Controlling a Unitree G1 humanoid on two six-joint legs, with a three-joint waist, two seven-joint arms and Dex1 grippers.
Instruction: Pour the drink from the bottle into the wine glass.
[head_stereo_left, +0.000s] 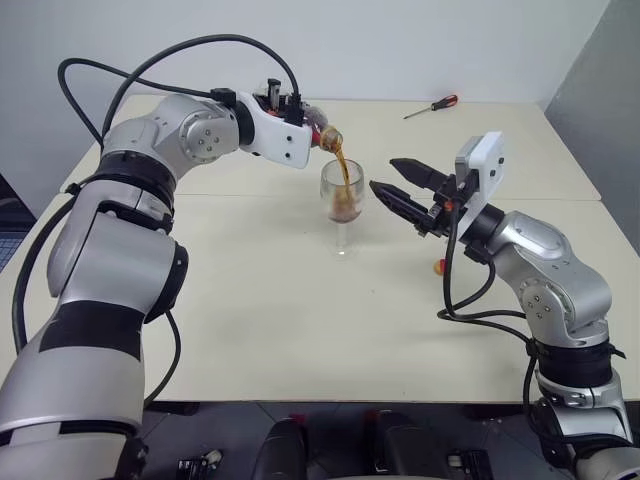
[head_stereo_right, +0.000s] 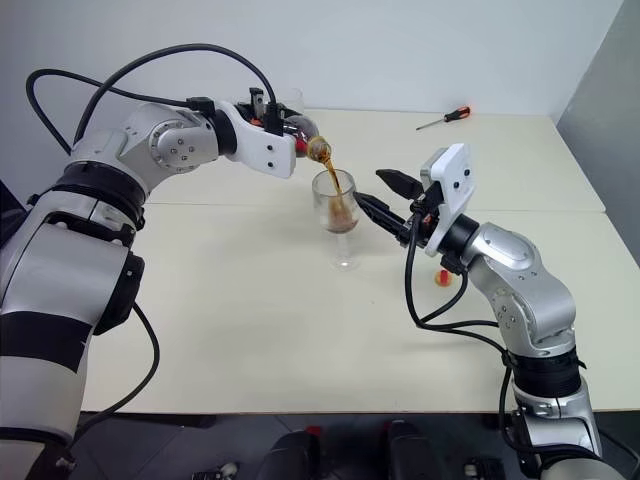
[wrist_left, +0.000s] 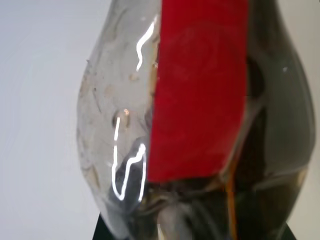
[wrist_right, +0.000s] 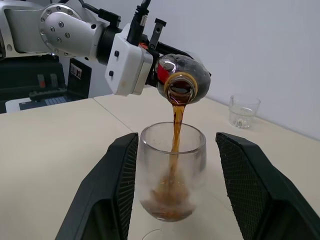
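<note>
My left gripper (head_stereo_left: 298, 112) is shut on the bottle (head_stereo_left: 320, 130), a small clear one with a red label (wrist_left: 200, 100). The bottle is tipped mouth-down above the wine glass (head_stereo_left: 341, 195). A thin brown stream of the drink (wrist_right: 176, 122) falls from the bottle's mouth into the bowl, and a dark pool lies at the bottom of the bowl (head_stereo_right: 340, 217). The glass stands upright on the table near its middle. My right gripper (head_stereo_left: 383, 174) is open just to the right of the glass, pointing at it, with nothing between its fingers (wrist_right: 117, 180).
A red-handled screwdriver (head_stereo_left: 432, 106) lies at the far right of the pale table (head_stereo_left: 250, 330). A small orange and yellow thing (head_stereo_left: 439, 266) rests on the table below my right gripper. A short clear tumbler (wrist_right: 243, 110) stands further back.
</note>
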